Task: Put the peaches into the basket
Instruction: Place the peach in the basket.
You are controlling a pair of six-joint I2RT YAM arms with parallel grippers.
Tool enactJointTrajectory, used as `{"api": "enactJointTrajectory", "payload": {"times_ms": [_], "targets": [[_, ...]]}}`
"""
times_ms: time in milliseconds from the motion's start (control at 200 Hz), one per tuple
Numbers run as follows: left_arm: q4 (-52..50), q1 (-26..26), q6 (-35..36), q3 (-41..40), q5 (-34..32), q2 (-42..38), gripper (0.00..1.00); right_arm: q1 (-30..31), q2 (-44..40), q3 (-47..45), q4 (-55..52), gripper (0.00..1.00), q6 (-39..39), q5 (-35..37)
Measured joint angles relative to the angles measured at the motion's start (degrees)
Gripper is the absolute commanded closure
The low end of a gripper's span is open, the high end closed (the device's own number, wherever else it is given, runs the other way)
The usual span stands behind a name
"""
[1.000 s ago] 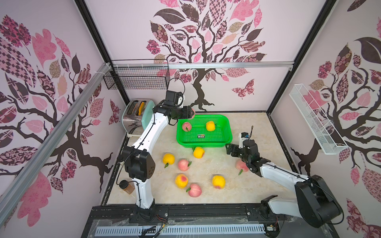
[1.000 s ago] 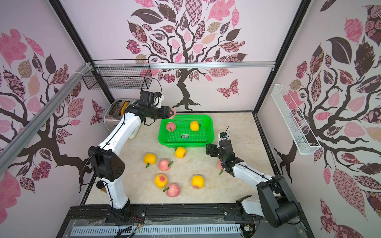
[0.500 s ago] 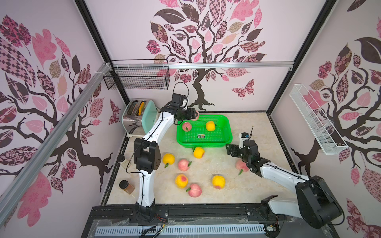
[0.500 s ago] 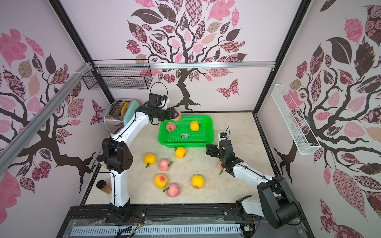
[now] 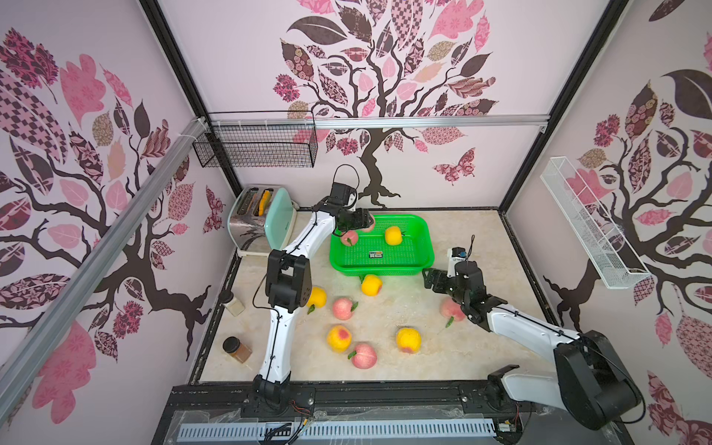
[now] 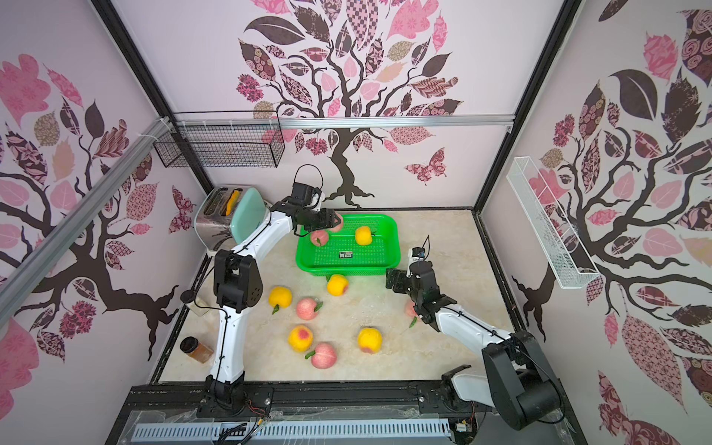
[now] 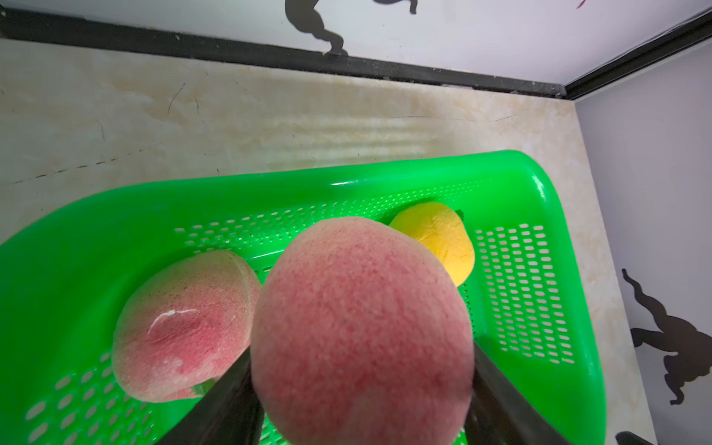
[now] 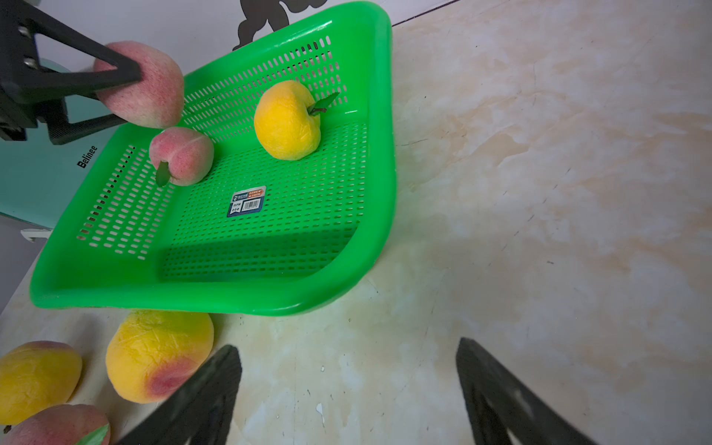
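— Peaches (image 5: 343,308) in both top views: where?
— Seven round ones lie loose on the marbled tabletop (image 5: 481,246); two rest inside the green perforated plastic basket (image 5: 381,271); a tenth, fuzzy pink, sits gripped in the left claw (image 5: 365,222) above one far corner of it. The right claw (image 5: 430,278) hangs just beside the basket's near corner.
— Left wrist view?
— Black fingers (image 7: 231,397) clamp the pink fruit's velvety flanks; beneath it lie one pink peach and one crinkle-skinned yellow one.
— Right wrist view?
— The right claw's fingers stand wide apart, empty, over bare tabletop; the basket's mesh floor carries a small label (image 8: 246,201).
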Motion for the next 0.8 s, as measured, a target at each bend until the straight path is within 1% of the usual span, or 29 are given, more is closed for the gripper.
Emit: {"api": "enactJointTrajectory", "payload": {"times_ms": [155, 315, 490, 570, 800], "targets": [[-0.5, 0.0, 0.2, 1.0, -1.4, 3.3, 0.25, 0.0, 0.0, 0.0, 0.0, 0.1, 0.0, 0.0], [-2.2, -0.5, 0.6, 2.6, -3.1, 5.4, 0.24, 0.0, 0.0, 0.0, 0.0, 0.1, 0.0, 0.0], [-2.7, -0.9, 0.9, 3.7, -4.2, 6.5, 0.2, 0.0, 0.0, 0.0, 0.0, 0.1, 0.0, 0.0], [-3.3, -1.2, 0.9, 4.5, -4.8, 6.9, 0.16, 0.0, 0.0, 0.0, 0.0, 0.1, 0.0, 0.0], [-4.1, -1.5, 1.3, 5.5, -6.1, 7.3, 0.15, 0.0, 0.0, 0.0, 0.0, 0.1, 0.0, 0.0]]}}
